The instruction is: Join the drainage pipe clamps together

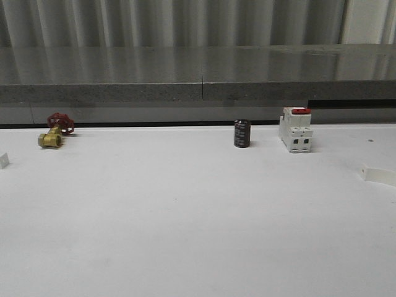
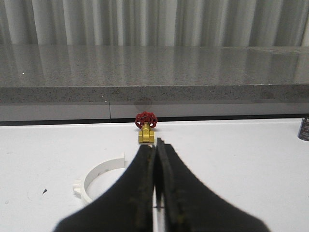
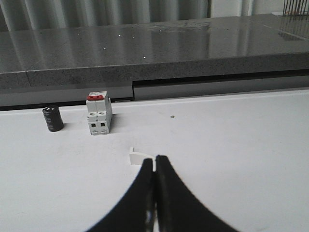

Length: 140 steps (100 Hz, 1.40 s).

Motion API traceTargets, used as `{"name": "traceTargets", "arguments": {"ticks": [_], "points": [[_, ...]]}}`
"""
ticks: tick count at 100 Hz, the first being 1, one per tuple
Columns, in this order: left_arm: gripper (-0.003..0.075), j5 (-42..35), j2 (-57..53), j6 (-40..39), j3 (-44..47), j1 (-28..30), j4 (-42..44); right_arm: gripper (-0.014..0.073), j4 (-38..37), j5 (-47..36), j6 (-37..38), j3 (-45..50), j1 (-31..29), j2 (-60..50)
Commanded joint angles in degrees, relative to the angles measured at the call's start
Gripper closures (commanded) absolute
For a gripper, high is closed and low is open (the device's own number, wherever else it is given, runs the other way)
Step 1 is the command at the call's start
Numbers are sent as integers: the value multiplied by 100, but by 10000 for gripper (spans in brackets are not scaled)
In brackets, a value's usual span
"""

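One white drainage pipe clamp (image 2: 99, 175), a half ring with a small end tab, lies on the white table beside my left gripper (image 2: 155, 145), whose black fingers are pressed together and hold nothing. A sliver of it shows at the table's left edge (image 1: 3, 161). The other clamp (image 3: 140, 157) lies just beyond my right gripper (image 3: 155, 159), mostly hidden behind the fingertips; that gripper is shut too, with nothing in it. This clamp also lies near the table's right edge (image 1: 377, 174). The two clamps are far apart.
A brass valve (image 1: 51, 135) with a red handle sits at the back left, straight ahead of the left gripper. A dark cylinder (image 1: 242, 133) and a white breaker (image 1: 296, 129) with a red switch stand at the back right. A grey stone ledge (image 1: 198, 71) runs behind the table.
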Motion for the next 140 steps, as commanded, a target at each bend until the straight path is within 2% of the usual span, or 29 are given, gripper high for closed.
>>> {"name": "traceTargets", "arguments": {"ticks": [1,74,91,108,119,131,136,140], "points": [[741,-426,-153,-39,253,15,-14,659,-9,-474,-54,-90,-24,-85],[741,-437,-153,-39,242,15,-14,659,-9,-474,-54,-90,-24,-85],[741,384,-21,-39,-336,15,342,659,-9,-474,-54,-90,-24,-85],[741,880,763,-39,-1162,15,332,659,-9,-474,-54,-90,-24,-85],[741,1677,1450,-39,-1784,5,332,659,-9,-474,-54,-90,-24,-85],[740,1900,2328,-39,-2266,5,287,659,-9,-474,-54,-90,-24,-85],[722,1970,2691,-39,-2424,5,281,659,-9,-474,-54,-90,-24,-85],[677,2007,2957,-39,-2539,5,272,659,-9,-474,-54,-90,-24,-85]]}}
